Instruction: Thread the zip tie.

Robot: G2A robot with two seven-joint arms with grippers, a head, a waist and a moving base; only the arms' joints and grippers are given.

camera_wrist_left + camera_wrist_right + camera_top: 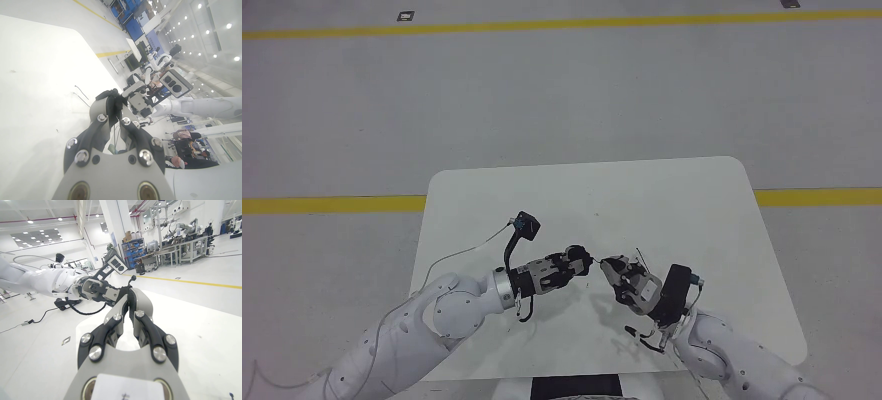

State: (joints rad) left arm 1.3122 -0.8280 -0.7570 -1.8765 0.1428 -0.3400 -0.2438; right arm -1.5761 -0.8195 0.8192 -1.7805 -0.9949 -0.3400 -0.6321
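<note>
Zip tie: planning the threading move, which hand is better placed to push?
Probably left: the left hand pinches the thin strap, while the right hand holds the zip tie head clear of its fingertips.

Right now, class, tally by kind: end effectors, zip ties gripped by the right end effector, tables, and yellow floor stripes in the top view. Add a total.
End effectors: 2, the left end effector and the right end effector
Zip tie in the right end effector: 1
Table: 1
Yellow floor stripes: 2
Total: 6
</note>
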